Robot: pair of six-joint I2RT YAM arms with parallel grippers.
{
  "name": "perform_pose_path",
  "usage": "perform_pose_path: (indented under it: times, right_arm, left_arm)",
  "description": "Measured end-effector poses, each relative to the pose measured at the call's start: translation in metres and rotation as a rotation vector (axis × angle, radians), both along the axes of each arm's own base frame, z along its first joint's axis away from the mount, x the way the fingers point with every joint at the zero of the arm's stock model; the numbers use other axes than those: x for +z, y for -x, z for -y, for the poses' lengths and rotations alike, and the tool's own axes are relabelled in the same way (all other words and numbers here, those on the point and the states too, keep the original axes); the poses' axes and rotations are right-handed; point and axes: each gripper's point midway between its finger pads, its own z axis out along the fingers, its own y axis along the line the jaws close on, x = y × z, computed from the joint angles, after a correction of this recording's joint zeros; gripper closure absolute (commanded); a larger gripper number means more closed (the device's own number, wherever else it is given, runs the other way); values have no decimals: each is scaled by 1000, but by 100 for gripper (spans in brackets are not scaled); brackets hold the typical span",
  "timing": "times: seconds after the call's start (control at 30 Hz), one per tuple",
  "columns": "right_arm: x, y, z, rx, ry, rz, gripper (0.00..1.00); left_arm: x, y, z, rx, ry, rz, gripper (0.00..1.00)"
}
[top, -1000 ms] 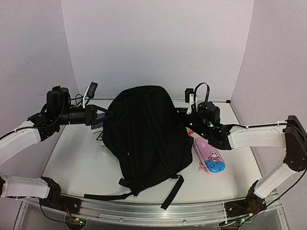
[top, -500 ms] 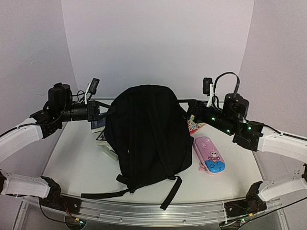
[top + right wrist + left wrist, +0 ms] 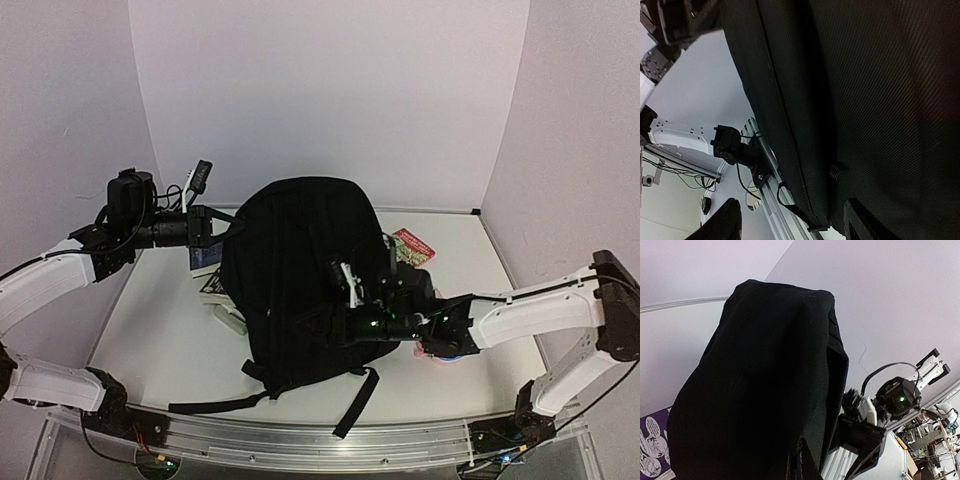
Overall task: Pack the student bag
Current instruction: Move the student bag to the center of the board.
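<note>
Right pincer [image 3: 794, 205]: fingers apart, nothing between them, nose hard up against the black weave of the student bag [image 3: 290, 260]. Left pincer [image 3: 212, 226]: together, at the bag's upper far corner. It looks pinched on a fold there, but the pinch itself is hidden from me, so I cannot swear to it. The bag stands humped mid-worktop, directly ahead of both pincers and between them. I cannot see its mouth from any view. Risks as I judge them follow. First, if I close the right pincer here, the panel in front of it is taut and smooth, so I may skate off it or catch only a strap seam, and the tug could twist the bag against the left hold. Second, if that left pinch is shallow, any pull from the right could strip it free, and the bag would slump onto the books [image 3: 212, 288] lying just below the left pincer. Third, my right forearm lies over the pink-and-blue pencil case [image 3: 442, 352], just behind the right pincer, so a careless sweep back could shove it toward the worktop [image 3: 150, 340] edge. Fourth, the loose straps [image 3: 356, 402] trail toward my base, below the right pincer, and dragging the bag could snag them on the rail. A red booklet [image 3: 412, 247] lies beyond my right wrist, near the bag's flank, and could get nudged too.
</note>
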Motion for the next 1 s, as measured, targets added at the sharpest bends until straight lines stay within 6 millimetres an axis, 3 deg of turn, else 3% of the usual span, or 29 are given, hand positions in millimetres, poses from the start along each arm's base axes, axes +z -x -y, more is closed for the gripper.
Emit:
perform_pose_path:
  times: [0.1, 0.23, 0.37, 0.47, 0.57, 0.67, 0.83, 1.0]
  right_arm:
    - [-27, 10, -15, 21, 31, -49, 41]
    - [-53, 9, -21, -3, 72, -93, 44]
    - [-57, 4, -21, -28, 73, -97, 45]
    - [-50, 2, -28, -26, 46, -86, 53]
    - [-45, 1, -36, -17, 28, -81, 77]
    - [-33, 0, -50, 4, -2, -92, 89]
    - [2, 8, -64, 44, -79, -119, 98]
    - [30, 14, -72, 70, -94, -79, 100]
  left_arm:
    - [0, 0, 0, 1, 2, -8, 100]
    - [-1, 0, 0, 1, 2, -9, 100]
    - [-1, 0, 0, 2, 2, -9, 100]
    - [-1, 0, 0, 2, 1, -9, 100]
    - [-2, -1, 0, 5, -2, -14, 100]
    - [-2, -10, 0, 36, -20, -46, 100]
    - [-4, -28, -4, 128, -62, -123, 100]
    - [-18, -31, -7, 158, -110, -204, 100]
